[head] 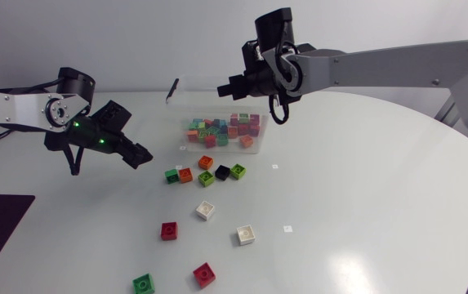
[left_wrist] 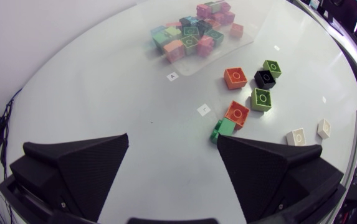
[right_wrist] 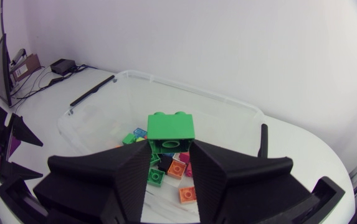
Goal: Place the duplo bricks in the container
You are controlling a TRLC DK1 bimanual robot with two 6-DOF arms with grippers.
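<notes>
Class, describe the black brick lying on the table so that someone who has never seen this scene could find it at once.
Find the clear container near the middle of the white table. In the cluster of loose bricks just in front of it, the black brick sits between two lime-green bricks. It is the only black one outside the container.

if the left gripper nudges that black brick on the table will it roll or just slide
Probably slide: the black brick is a squat block sitting flat on the table. It looks like rigid plastic, so likely light. The glossy top may let it skid into the lime-green brick beside it.
</notes>
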